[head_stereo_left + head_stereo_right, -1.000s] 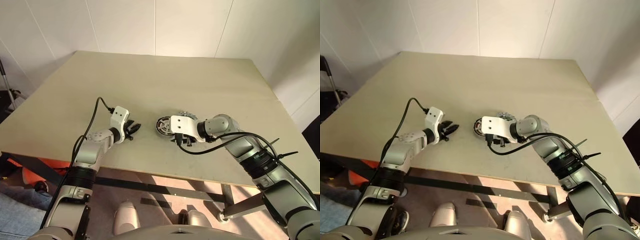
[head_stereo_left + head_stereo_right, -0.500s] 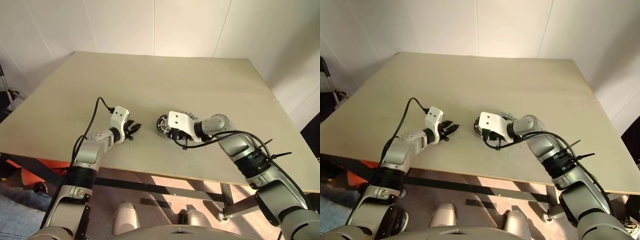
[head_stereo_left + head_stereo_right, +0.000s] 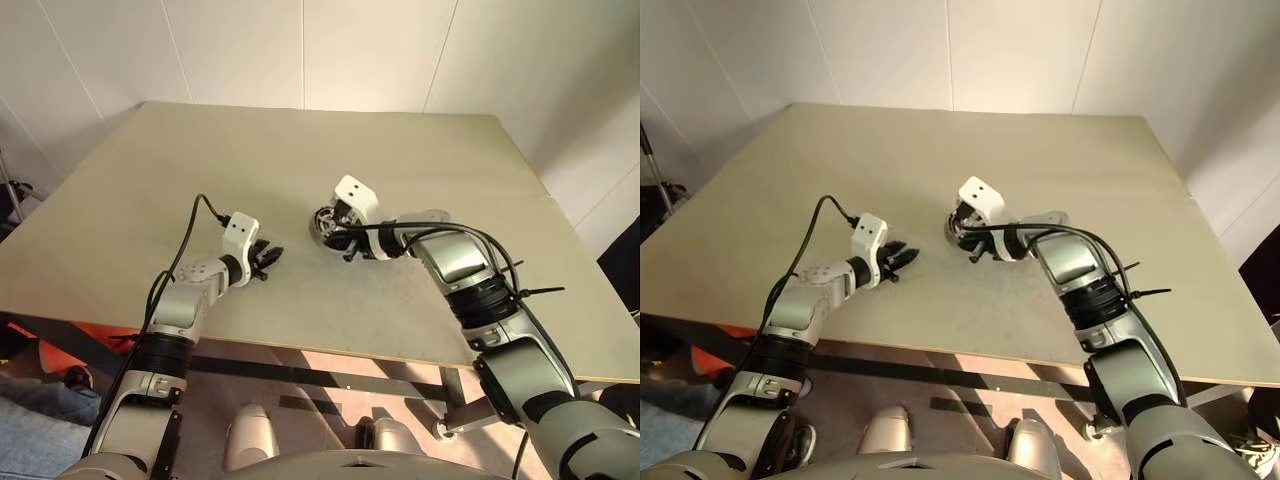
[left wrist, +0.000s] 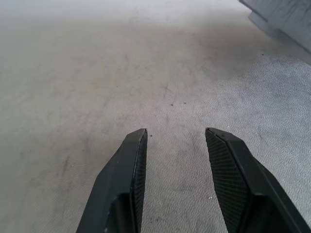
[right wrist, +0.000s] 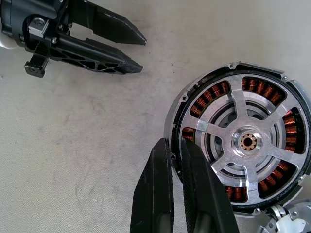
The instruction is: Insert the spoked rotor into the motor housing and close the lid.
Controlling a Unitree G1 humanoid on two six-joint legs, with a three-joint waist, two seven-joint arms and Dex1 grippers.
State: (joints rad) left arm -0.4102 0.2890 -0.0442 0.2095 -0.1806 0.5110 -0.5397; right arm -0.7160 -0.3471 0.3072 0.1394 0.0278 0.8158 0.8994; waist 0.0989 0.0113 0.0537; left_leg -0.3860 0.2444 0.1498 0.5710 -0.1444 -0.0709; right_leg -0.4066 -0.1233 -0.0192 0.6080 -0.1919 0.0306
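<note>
The motor housing (image 5: pixel 217 91), a round silver cup with orange-copper windings, lies on the table (image 3: pixel 300 150) near its middle. The spoked rotor (image 5: pixel 249 142) sits inside it, and copper shows between its spokes. My right gripper (image 5: pixel 176 143) is shut, with its tips at the housing's rim on the side facing my left arm; I cannot tell whether they pinch the rim. From the head the housing (image 3: pixel 324 222) shows just under the right wrist. My left gripper (image 3: pixel 270 253) rests low over the table a short way left of the housing, open and empty.
A silver notched part (image 5: pixel 286 222) lies against the housing on the side away from my left gripper. The tan table has bare room on all sides. Its front edge (image 3: pixel 300 350) runs below both arms.
My right gripper has shut, rolled at the wrist and moved a little up and forward-left over the housing. The left arm has stayed still.
</note>
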